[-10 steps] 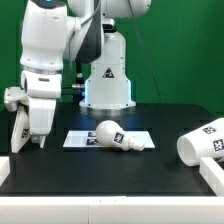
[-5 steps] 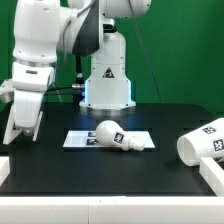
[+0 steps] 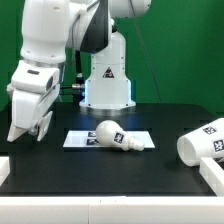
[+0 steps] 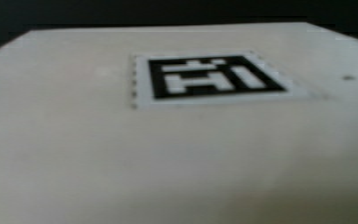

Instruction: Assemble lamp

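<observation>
In the exterior view my gripper (image 3: 38, 130) hangs tilted at the far left, just above the black table. It is shut on the white blocky lamp base (image 3: 20, 116), which it holds tilted against its fingers. In the wrist view the base's flat white face (image 4: 158, 160) fills the frame, with a square tag (image 4: 208, 77) on it, and the fingers are hidden. The round bulb (image 3: 113, 135) lies on its side in the middle. The tapered shade (image 3: 203, 142) lies on its side at the exterior view's right, tags showing.
The marker board (image 3: 80, 139) lies flat under the bulb. The arm's white pedestal with a blue light (image 3: 107, 85) stands behind it. White blocks sit at the front left corner (image 3: 3, 170) and the front right corner (image 3: 212, 176) of the black table (image 3: 110, 170).
The arm has swung and tilted at the left, and the base has gone from upright to tilted with the gripper. The bulb and the shade have not moved.
</observation>
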`<state>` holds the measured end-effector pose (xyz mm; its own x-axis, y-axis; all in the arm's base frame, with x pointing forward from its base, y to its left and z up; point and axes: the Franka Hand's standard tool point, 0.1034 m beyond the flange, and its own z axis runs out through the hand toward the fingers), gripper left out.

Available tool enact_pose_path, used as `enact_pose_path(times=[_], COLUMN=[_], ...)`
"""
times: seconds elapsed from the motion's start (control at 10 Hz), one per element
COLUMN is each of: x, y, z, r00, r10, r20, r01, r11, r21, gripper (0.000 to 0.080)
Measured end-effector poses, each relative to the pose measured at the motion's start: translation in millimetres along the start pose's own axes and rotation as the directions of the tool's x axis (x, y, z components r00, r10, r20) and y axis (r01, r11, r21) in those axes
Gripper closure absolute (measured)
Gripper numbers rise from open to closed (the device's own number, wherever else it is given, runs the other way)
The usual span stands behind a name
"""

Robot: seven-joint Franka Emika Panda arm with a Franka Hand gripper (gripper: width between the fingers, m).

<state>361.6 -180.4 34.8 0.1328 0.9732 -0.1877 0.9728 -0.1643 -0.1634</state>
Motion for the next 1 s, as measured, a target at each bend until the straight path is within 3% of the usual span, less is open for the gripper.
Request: enact_pose_path(times=[0.3,0.4,0.6,0.8,1.0], x=[1.1,6.1,21.4,28.9,28.4], y=[1.6,10.7,34.7,37.2,36.3], z=[-0.6,-7.6,-24.8,-26.7,-24.6], r00=[1.0,0.997,0.95,0.871,0.894], r10=[-0.002,0.079,0.307,0.489,0.445], r20=[0.001,-0.004,-0.052,-0.052,-0.055], r01=[0.002,-0.079,-0.309,-0.488,-0.444], r11=[1.0,0.997,0.951,0.872,0.896], r21=[0.0,0.003,-0.024,0.029,0.025], gripper=[0.0485,0.0485,0.0485,0.0485,0.0485])
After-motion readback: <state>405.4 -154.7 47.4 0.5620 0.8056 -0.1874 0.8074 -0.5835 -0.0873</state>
